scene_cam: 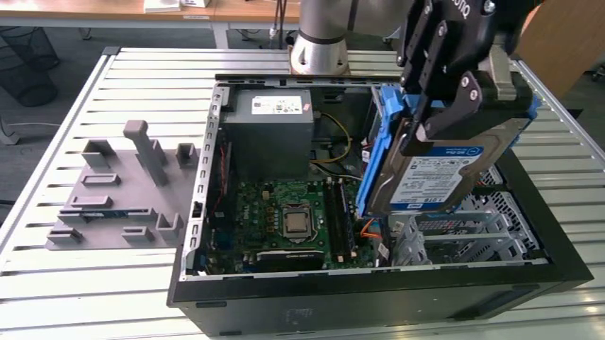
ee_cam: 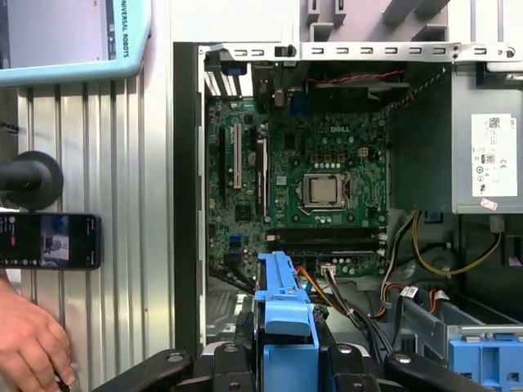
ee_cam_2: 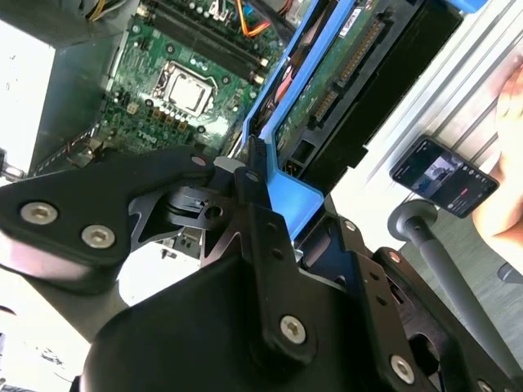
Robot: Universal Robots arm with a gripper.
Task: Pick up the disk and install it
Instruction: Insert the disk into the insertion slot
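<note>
**Disk clamped and held over the open case**

The gripper (scene_cam: 471,106) is closed on the disk (scene_cam: 437,173). I see its black fingers (scene_cam: 452,85) clamping the upper end of the drive across its broad faces. The disk hangs tilted in the air with its white-and-blue label facing the exterior camera. Its blue carrier frame (ee_cam: 286,314) runs along the edges. The drive is not seated in any bay. It sits above the opening of the computer case (scene_cam: 378,301), towards the exterior view's right. I cannot tell whether its lower corner touches anything inside.

The case lies on its side with the open face up. It contains:

- the drive cage (scene_cam: 468,234), a perforated metal frame in the near corner, directly below the disk
- the motherboard (scene_cam: 283,212) on the floor of the case, with the processor socket (scene_cam: 296,221) near its middle
- the power supply (scene_cam: 269,134), a grey box with a white sticker, at the far end
- coloured cables (ee_cam: 409,245) between the power supply and the cage

The case rests on a slatted table (scene_cam: 95,297). A grey fixture (scene_cam: 123,191) with upright posts lies just beside the case at the exterior view's left. In the first wrist view a phone (ee_cam: 49,241) lies on the slats beside the case, and a person's hand (ee_cam: 33,343) is near it.
</note>
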